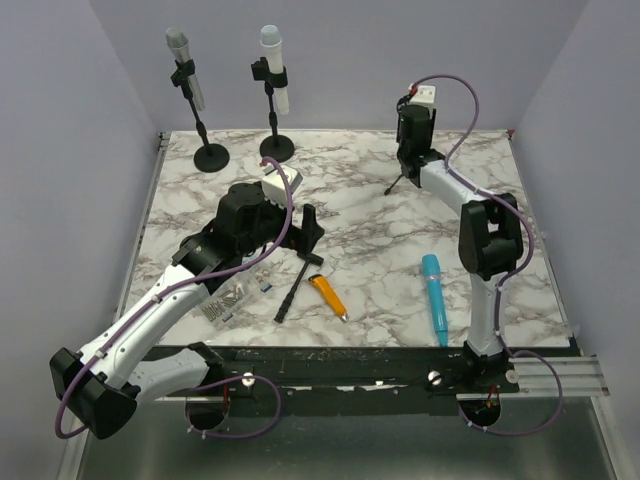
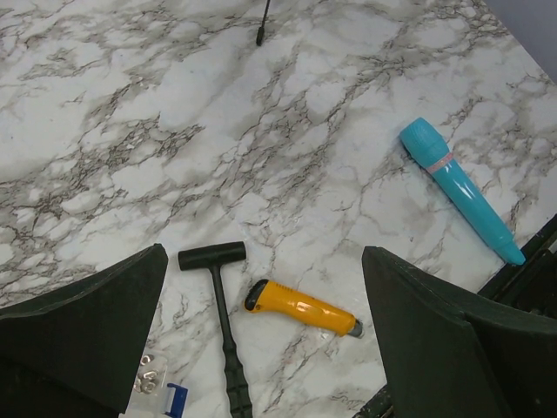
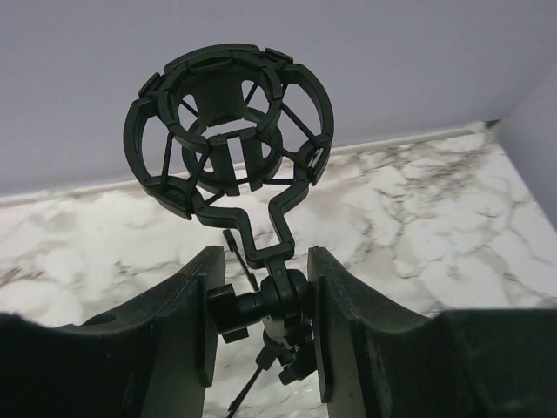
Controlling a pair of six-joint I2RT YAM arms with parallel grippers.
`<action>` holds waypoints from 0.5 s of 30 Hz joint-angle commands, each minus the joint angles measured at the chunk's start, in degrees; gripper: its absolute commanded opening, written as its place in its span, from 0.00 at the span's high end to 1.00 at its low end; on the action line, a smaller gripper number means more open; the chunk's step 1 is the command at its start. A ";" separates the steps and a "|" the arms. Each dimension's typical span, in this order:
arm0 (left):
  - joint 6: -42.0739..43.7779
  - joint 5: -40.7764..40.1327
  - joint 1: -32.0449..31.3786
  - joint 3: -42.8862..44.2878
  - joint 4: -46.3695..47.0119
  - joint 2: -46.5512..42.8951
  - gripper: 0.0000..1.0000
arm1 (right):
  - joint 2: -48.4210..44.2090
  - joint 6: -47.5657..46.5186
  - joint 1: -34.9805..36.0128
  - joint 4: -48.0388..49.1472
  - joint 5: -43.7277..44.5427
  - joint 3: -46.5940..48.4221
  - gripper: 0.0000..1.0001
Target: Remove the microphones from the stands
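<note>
Here, a white desk (image 1: pixel 380 250) veined in grey marble fills a booth of plain lavender walls (image 1: pixel 340 60); a pale strip marks the seam along the far edge. The reference object is the small tripod stand (image 3: pixel 277 296) near that far edge. It is topped by a black ring-shaped shock mount (image 3: pixel 222 61).

The right gripper (image 3: pixel 265 257) is pinched on the stand's swivel joint, just below the mount. The teal microphone (image 2: pixel 457 187) lies flat on the desk, out of the mount, well apart from the stand on the side toward the arm bases.

Farther from the stand, toward the left arm, lie an orange utility knife (image 2: pixel 300 307) and a black hammer (image 2: pixel 222 322), just beside each other. The left gripper (image 2: pixel 263 252) hangs above them with its fingers spread wide, holding nothing.

Along the far edge, well apart from the stand, two taller stands each carry a pale microphone (image 1: pixel 185 75) (image 1: pixel 275 70).
</note>
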 commanded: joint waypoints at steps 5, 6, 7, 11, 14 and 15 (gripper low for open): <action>0.37 -0.53 -0.45 0.43 0.21 0.30 0.02 | -0.24 -1.34 -9.66 9.28 10.97 0.86 0.99; 0.38 -0.61 -0.44 0.49 0.24 0.48 0.02 | 0.18 -0.66 -10.72 9.36 10.34 1.28 0.99; 0.38 -0.62 -0.45 0.46 0.16 0.63 0.01 | 0.53 -0.52 -11.98 9.36 9.85 1.74 0.99; 0.47 -0.78 -0.49 0.51 0.18 1.35 0.01 | 2.73 2.73 -15.50 9.25 9.45 3.46 0.99; 0.47 -0.79 -0.42 0.58 0.10 2.05 0.02 | 3.50 5.70 -17.39 8.39 8.47 3.43 0.99; 0.55 -0.79 -0.46 0.59 0.03 2.26 0.01 | 3.68 6.09 -17.52 8.31 8.84 3.31 0.99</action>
